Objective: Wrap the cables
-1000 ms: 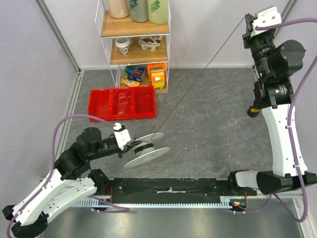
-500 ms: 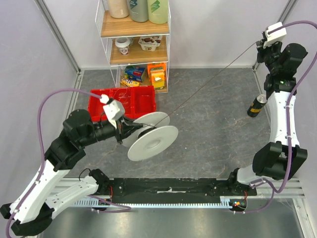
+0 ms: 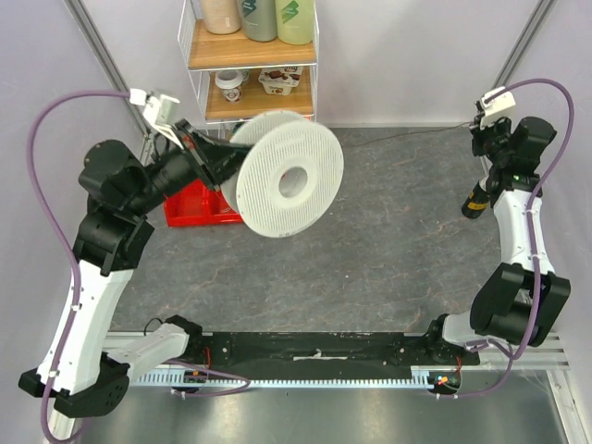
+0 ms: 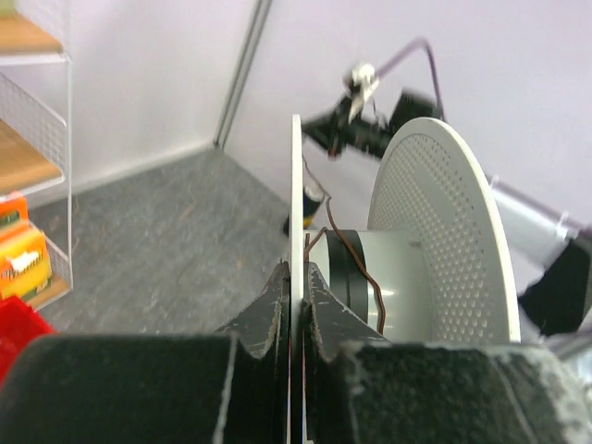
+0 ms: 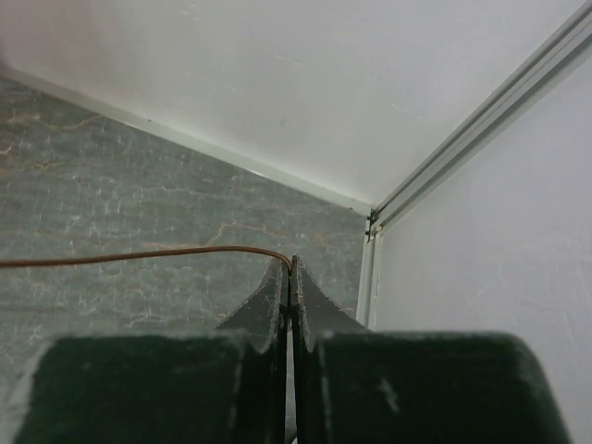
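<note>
My left gripper (image 3: 220, 159) is raised high and shut on one flange of the round white spool (image 3: 289, 174), whose perforated face is turned toward the top camera. In the left wrist view the fingertips pinch the thin flange edge (image 4: 297, 231), and the brown cable (image 4: 359, 264) lies on the spool's hub beside a black band. The hair-fine cable (image 3: 407, 137) runs from the spool toward my right gripper (image 3: 481, 129) at the back right corner. In the right wrist view my right gripper (image 5: 291, 270) is shut on the cable (image 5: 139, 254), which arcs off to the left above the floor.
A wire shelf rack (image 3: 250, 92) with bottles and food packs stands at the back. A red bin (image 3: 190, 208) sits partly hidden behind the spool. A dark can (image 3: 475, 200) stands next to the right arm. Walls and a corner post lie close to the right gripper.
My left arm has lifted the spool from low over the floor to high at the back left and turned its face up. My right gripper has dropped lower, still holding the cable.
</note>
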`<state>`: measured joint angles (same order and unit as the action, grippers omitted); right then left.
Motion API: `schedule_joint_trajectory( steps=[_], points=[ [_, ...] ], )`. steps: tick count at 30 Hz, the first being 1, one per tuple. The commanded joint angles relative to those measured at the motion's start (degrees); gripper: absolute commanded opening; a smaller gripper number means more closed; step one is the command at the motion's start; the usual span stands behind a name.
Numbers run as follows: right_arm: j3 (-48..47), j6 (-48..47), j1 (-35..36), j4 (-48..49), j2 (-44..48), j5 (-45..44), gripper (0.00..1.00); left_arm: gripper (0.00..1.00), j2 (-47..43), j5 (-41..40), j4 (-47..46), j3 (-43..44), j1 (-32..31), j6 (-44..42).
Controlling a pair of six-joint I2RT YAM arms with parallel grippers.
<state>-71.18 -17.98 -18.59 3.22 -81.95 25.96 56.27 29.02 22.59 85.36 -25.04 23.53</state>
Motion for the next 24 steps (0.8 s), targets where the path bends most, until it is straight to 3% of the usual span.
schedule_joint_trajectory(
  steps=[1,7,12,18,24],
  points=[
    [3.14,-1.1,-0.48,3.28,4.78,2.87,0.0,0.02,2.87,-2.81,-9.05,9.37,2.97,12.59],
    [7.1,-1.01,-0.48,2.58,8.12,5.76,0.0,0.02,7.44,-12.3,-9.41,19.12,5.96,17.78],
    [9.74,-0.3,-0.22,0.13,12.42,12.44,0.0,0.01,9.56,-22.75,-7.74,23.26,6.23,17.25],
    [12.64,-4.86,1.62,-11.46,18.83,20.43,0.0,0.02,10.7,-40.59,-8.17,26.43,6.67,9.36],
    [15.01,-10.41,7.94,-23.16,27.45,25.55,0.0,0.02,10.35,-49.83,-8.44,26.17,6.67,4.77]
  ],
)
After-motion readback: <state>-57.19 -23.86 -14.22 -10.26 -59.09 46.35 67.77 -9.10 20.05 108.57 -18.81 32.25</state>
